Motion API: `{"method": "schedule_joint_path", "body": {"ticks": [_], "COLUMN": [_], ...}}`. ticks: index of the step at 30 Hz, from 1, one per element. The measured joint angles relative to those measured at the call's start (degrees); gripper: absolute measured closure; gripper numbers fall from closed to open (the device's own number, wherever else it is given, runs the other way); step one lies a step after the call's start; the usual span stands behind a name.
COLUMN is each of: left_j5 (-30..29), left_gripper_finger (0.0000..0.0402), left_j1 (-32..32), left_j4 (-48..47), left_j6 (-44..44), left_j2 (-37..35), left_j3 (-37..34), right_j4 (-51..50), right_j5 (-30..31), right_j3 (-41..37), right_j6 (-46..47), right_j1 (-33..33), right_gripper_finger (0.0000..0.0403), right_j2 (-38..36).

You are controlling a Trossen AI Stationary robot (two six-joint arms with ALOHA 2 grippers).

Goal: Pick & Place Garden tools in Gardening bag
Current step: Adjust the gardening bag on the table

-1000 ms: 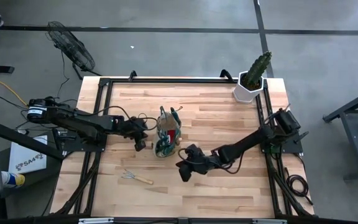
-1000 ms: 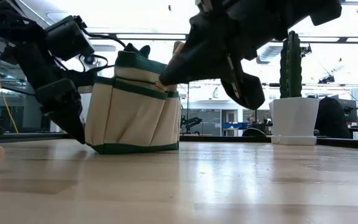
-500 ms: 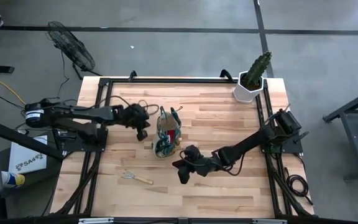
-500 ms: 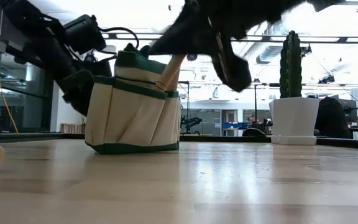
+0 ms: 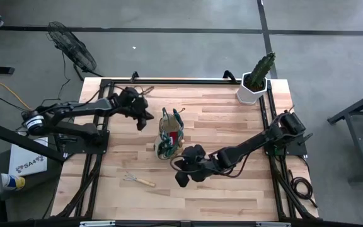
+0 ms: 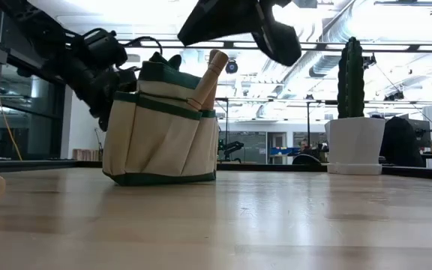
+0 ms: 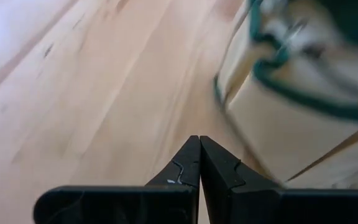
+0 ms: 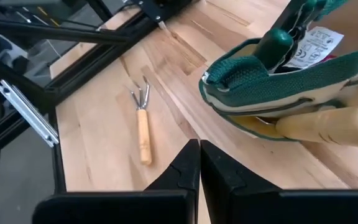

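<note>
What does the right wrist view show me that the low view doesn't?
Only the right wrist view: the hand rake lying whole on the table, apart from the bag, and the right gripper with fingers shut. Only the low view: the cactus in its white pot. Both: the bag and a wooden handle sticking out of it.

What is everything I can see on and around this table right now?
Bag: one, tan with green trim, mid-table, holding tools.
Wooden handle: one, pale, sticking out of the bag.
Hand rake: one, wooden handle, metal prongs, lying on the table near its front left.
Cactus: one, green, in a white pot at the far right corner.
Table: one, light wood.
Fan: one, dark, on the floor beyond the table.
Left tool: shut, empty, left of the bag.
Right tool: shut, empty, just in front of the bag.
</note>
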Motion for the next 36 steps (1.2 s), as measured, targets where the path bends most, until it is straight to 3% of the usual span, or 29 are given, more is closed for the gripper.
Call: {"method": "schedule_joint_path", "body": {"ticks": [5,15,22,29,36], "left_j5": [8.8,10.5,10.4,11.4,12.5], "left_gripper_finger": [0.0401,0.0401,0.0401,0.0402,0.0402], "left_j1": [4.3,6.1,6.5,6.5,6.7], "left_j4": [5.5,12.8,14.7,14.7,14.5], "left_j6": [-1.9,-3.6,-3.1,-1.4,1.8], "left_j2": [0.0,0.3,4.7,13.0,18.4], "left_j3": [0.0,0.1,4.1,9.4,11.4], "right_j4": [-5.7,-17.5,-16.2,-15.0,-2.4], "right_j5": [1.9,5.6,5.6,10.0,9.2], "right_j3": [2.8,4.1,4.0,4.0,4.0], "right_j6": [2.6,18.6,16.8,16.8,16.7], "right_j1": [-0.3,-0.2,2.6,5.6,6.5], "right_gripper_finger": [0.0399,0.0399,0.0399,0.0399,0.0399], "right_j2": [-0.4,-3.1,-2.5,-0.7,6.5]}}
